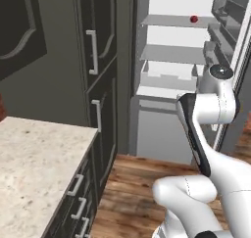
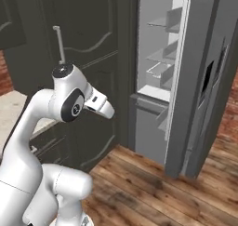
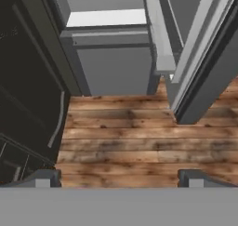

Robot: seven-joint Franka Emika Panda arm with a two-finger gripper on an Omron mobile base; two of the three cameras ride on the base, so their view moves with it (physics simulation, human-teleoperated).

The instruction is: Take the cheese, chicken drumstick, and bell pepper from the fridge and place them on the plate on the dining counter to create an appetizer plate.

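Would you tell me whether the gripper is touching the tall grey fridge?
Apart. In the hand view the open gripper hangs over wooden floor, the fridge well beyond it.

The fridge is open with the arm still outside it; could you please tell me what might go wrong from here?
1. The bell pepper sits high on a glass shelf, so the arm may strain to reach it or clip the shelf edge.
2. The open fridge door stands close on the right; a wide swing could hit it.
3. The open gripper points down at the wooden floor, so it must reorient a lot before any grasp.
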